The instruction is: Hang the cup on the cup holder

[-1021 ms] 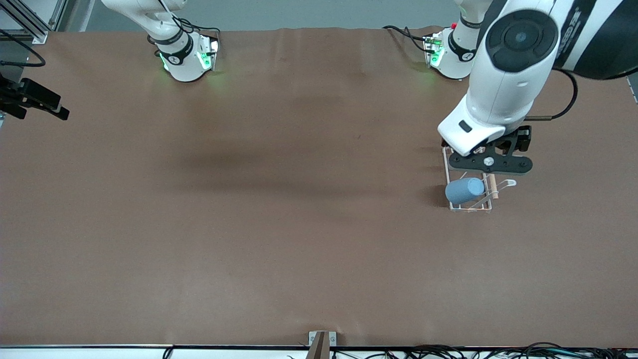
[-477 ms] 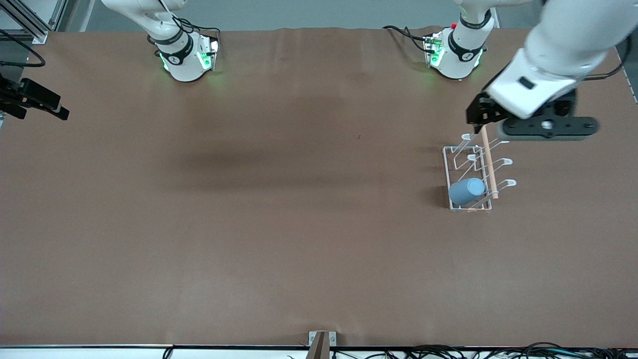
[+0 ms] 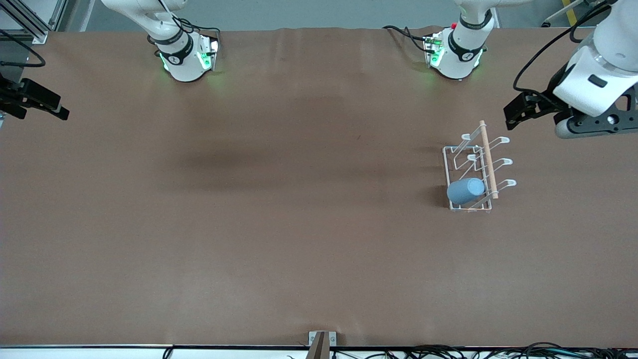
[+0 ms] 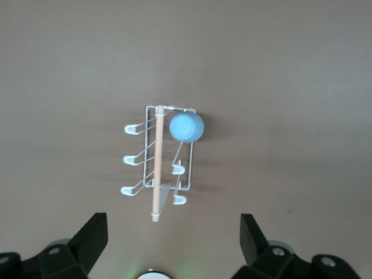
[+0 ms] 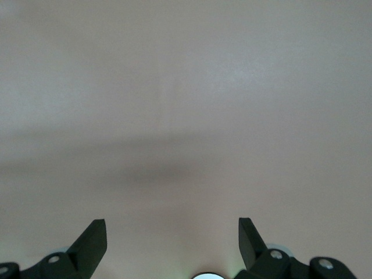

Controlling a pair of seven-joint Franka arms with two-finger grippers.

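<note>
The cup (image 3: pixel 465 191) is hanging tilted on a prong of the cup holder (image 3: pixel 444 164), at the holder's 6 o'clock end on the front view's clock face, the end nearest that camera. The wooden rod (image 3: pixel 487 159) is running just beside it. My left gripper (image 4: pixel 172 220) is hovering high, at about 2 o'clock from the holder, fingers spread wide and holding nothing. My right gripper (image 5: pixel 172 222) is waiting over bare table (image 5: pixel 186 87), fingers likewise apart and empty. I am judging the hanging done; the next move is only asking me to lift clear without brushing the rack.
</note>
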